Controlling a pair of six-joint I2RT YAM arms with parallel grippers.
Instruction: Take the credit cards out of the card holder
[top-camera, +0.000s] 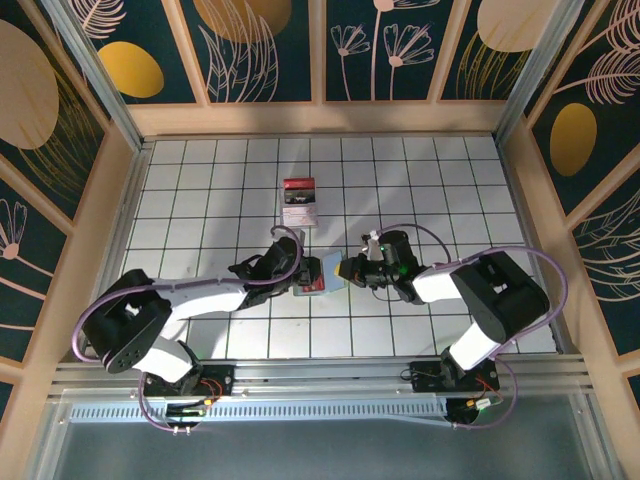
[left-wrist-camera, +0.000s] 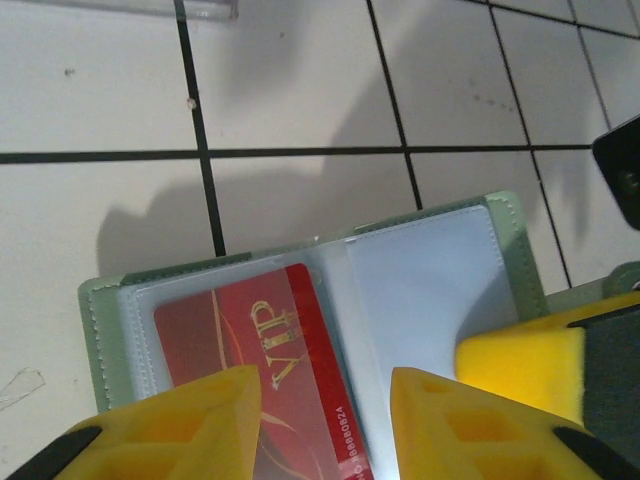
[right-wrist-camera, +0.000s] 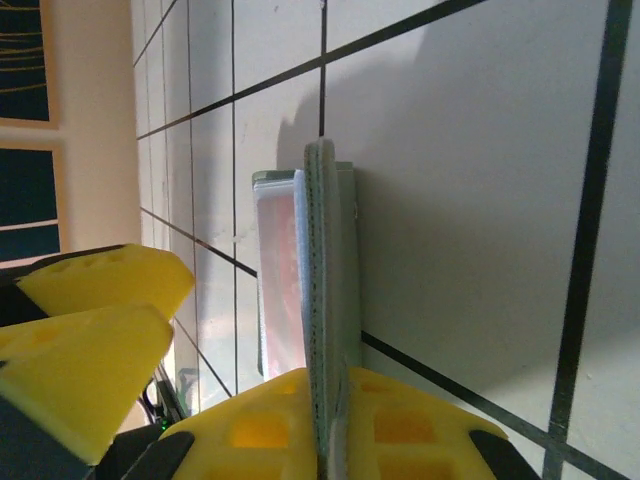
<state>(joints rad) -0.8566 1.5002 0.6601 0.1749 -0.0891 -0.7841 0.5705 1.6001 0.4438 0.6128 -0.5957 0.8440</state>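
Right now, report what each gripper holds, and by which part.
Right gripper pinches the card holder by one leaf's outer edge. Left gripper sits over the red card; it holds nothing.

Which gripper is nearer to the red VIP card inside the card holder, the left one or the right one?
Left. The left gripper is directly over the red VIP card, its jaws apart. The right gripper pinches the other leaf of the card holder, off to the side.
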